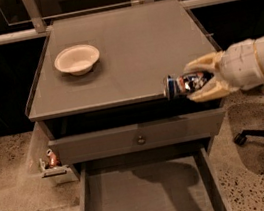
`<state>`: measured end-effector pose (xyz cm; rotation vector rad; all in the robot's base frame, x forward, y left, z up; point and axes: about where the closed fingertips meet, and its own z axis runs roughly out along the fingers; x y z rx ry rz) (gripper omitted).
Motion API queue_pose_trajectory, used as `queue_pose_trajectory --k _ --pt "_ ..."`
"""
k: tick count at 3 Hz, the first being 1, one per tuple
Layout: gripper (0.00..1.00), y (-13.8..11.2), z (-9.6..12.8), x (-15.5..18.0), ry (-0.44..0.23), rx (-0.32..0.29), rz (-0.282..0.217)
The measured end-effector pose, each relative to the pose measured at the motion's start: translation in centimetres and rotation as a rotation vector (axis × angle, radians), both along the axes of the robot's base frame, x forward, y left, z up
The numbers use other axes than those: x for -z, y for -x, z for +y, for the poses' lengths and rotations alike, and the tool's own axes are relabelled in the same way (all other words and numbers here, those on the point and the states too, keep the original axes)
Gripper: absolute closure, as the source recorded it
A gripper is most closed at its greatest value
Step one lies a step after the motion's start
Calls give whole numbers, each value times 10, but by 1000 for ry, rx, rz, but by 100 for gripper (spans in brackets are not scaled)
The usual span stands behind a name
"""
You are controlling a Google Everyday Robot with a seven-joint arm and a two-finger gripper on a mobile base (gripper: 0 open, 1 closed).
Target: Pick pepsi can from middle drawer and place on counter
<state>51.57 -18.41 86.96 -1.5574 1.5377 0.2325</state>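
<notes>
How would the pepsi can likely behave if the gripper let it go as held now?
Held sideways by the gripper at the counter front edge, the pepsi can would probably roll, perhaps off. Its smooth-looking round wall may slip in a loose grasp.

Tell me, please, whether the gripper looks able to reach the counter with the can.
Probably yes: the gripper, shut on the can, is at the counter's front right edge, and the bowl sits well left.

High front camera looks down on the counter (128, 52); gripper (190, 83) grips pepsi can (175, 86) at right.
</notes>
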Motion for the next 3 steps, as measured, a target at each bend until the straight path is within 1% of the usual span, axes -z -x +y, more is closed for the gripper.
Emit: queue_pose_trajectory --k 1,2,3 --pt "100 -18 7 -60 3 -33 -52" --pt "100 -18 7 -60 3 -33 -52" --pt "100 -29 8 -60 6 -21 -83"
